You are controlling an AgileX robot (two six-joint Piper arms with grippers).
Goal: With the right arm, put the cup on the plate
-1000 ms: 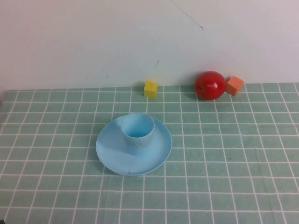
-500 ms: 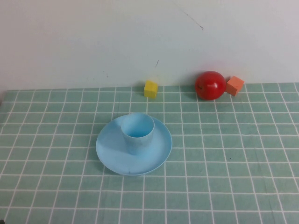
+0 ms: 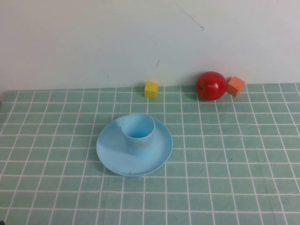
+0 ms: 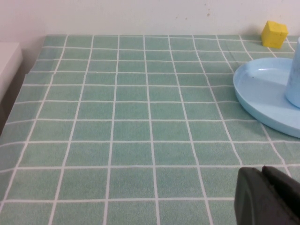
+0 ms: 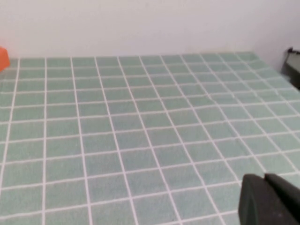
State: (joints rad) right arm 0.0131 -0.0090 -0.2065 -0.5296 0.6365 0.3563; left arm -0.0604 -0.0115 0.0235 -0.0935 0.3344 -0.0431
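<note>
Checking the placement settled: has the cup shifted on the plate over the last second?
No. The cup stands at the same spot on the plate, same offset from the yellow cube.

Nothing visibly changed across the high views. The cup (image 3: 138, 133) showed no shift on the plate (image 3: 112, 154), and neither arm came into that view. Only a dark corner of the left gripper (image 4: 267, 197) and of the right gripper (image 5: 269, 199) showed, each in its own wrist view above bare tablecloth (image 3: 234, 164).
</note>
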